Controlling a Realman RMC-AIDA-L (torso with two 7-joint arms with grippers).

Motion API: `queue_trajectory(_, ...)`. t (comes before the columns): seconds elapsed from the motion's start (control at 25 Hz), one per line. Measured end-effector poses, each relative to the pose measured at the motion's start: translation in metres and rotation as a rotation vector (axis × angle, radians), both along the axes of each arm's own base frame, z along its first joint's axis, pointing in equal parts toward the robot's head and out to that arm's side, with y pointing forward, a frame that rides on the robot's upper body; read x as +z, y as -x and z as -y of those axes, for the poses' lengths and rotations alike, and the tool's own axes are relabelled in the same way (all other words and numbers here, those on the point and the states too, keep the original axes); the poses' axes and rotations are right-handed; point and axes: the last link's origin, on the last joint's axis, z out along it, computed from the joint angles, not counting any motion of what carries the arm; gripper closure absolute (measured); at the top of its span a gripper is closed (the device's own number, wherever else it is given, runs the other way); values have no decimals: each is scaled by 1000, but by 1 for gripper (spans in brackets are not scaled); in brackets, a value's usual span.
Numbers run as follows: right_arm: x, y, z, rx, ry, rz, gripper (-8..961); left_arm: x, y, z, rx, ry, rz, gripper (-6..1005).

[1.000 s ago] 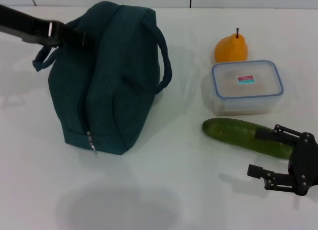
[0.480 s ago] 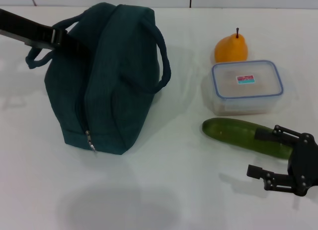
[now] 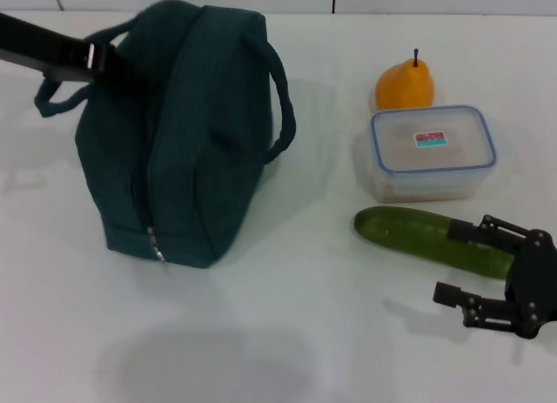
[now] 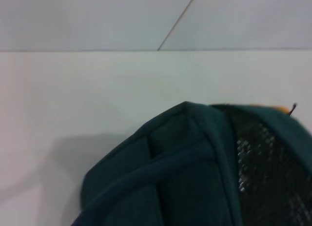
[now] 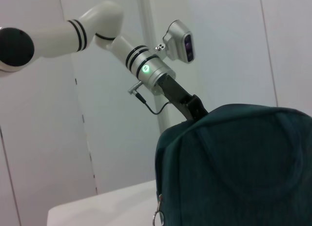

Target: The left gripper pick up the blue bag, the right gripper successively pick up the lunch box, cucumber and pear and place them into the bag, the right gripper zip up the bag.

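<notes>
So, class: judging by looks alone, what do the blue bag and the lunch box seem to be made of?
The blue bag: apparently matte woven fabric; it sags and creases softly, with loop handles. The lunch box: probably clear, glossy hard plastic; its walls are see-through, and the lid has a blue rim.

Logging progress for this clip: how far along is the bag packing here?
Early. The left end effector is at the bag by its far handle; the bag looks unzipped. The lunch box, cucumber and pear lie on the table. The right end effector sits open beside the cucumber. All packing and zipping remain.
</notes>
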Motion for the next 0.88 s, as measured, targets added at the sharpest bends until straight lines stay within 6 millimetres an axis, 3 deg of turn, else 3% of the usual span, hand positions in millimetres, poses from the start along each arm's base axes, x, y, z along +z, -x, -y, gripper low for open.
queue_trajectory(0.32, 10, 5, -4, -96, -68, -159, 126, 18, -13, 8, 57, -4, 216, 953)
queue_trajectory(0.64, 31, 0, -12, -419, -26, -509, 126, 13, -17, 13, 66, 29, 260, 953)
queue_trajectory(0.88, 36, -13, -14, -694, 109, -763, 125, 8, -17, 15, 72, 30, 272, 954)
